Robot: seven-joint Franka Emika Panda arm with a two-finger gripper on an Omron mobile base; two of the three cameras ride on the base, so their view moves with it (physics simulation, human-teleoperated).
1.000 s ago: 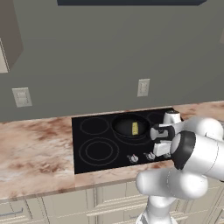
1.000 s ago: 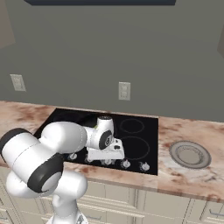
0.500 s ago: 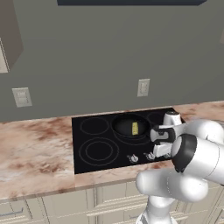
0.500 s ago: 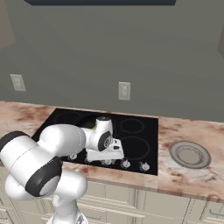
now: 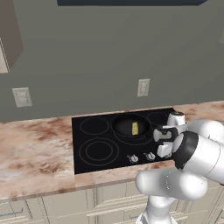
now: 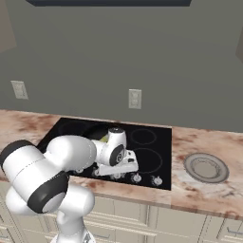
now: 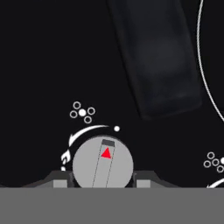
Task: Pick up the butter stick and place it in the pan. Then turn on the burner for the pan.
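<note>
The pale-yellow butter stick [image 5: 135, 128] lies inside the black pan [image 5: 122, 127] on the cooktop's rear middle burner [image 5: 114, 132], which the pan mostly covers. My gripper [image 5: 163, 153] hangs low over the row of knobs at the cooktop's front edge, to the right of the pan. Seen from the hand, a silver knob [image 7: 102, 159] with a red arrow sits between the two finger tips, and the gripper [image 7: 102, 181] is shut on it. The dark pan handle [image 7: 155, 57] stretches away above the knob. From the right base view the gripper [image 6: 115, 172] is down at the same knob row.
Other knobs [image 6: 136, 178] stand along the cooktop's front edge. A large ring [image 5: 99, 150] is at the front left of the glass. A round grey dish [image 6: 206, 167] rests on the marble counter to the right. Wall outlets [image 5: 143, 87] sit behind.
The hand has stayed down at the knob; only the gripper has shifted slightly. Butter and pan have not moved.
</note>
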